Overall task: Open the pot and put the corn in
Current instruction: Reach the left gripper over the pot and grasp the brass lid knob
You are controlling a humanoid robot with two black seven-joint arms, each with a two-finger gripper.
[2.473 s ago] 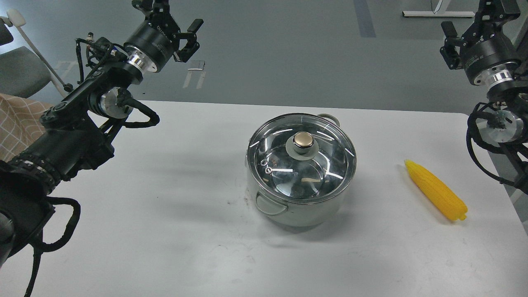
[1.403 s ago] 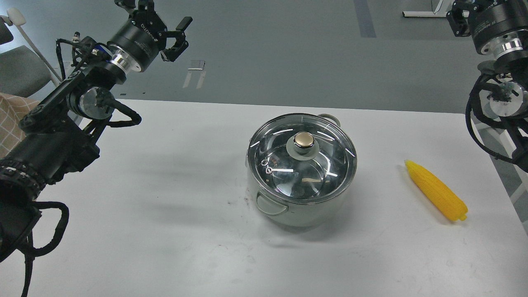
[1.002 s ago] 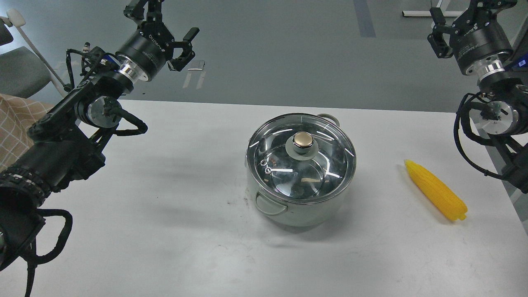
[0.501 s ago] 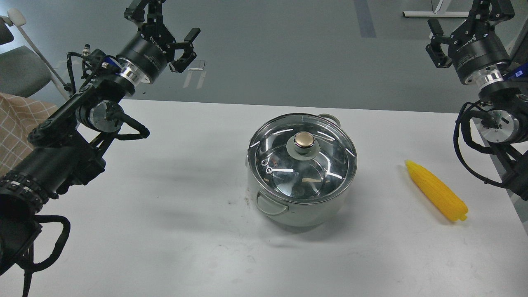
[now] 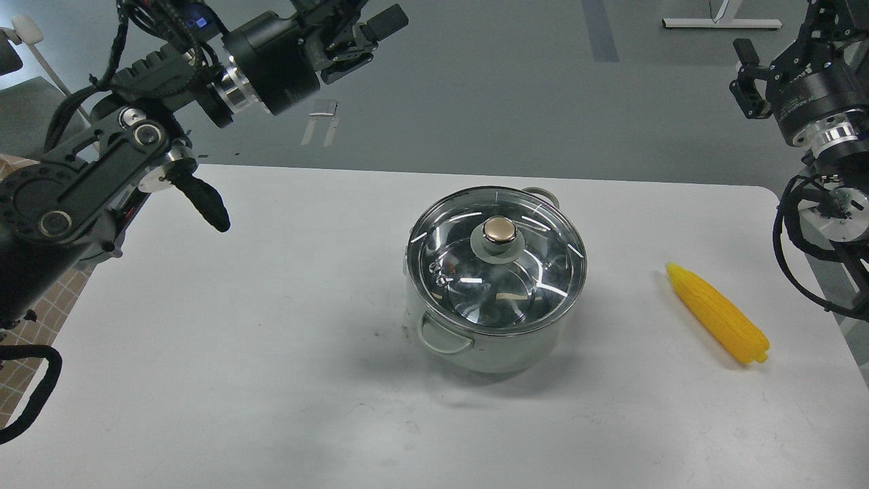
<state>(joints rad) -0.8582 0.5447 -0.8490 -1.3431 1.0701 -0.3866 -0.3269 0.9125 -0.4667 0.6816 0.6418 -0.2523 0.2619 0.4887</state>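
Observation:
The pot (image 5: 506,350) stands in the middle of the white table (image 5: 237,353), with pale grey-green walls and a loop handle at its front left. Its glass lid (image 5: 543,265) with a gold knob (image 5: 500,231) sits closed on it. The yellow corn (image 5: 718,314) lies on the table to the right of the pot, pointed end to the back left. My left gripper (image 5: 370,10) is high at the top, left of and behind the pot, open and empty. My right gripper (image 5: 781,27) is high at the far right, behind the corn, open and empty, partly cut off by the view's top edge.
A grey chair (image 5: 27,115) and a checkered tan cloth (image 5: 41,305) are off the table's left side. The table's right edge runs close past the corn. A white stand base (image 5: 719,24) lies on the floor far behind.

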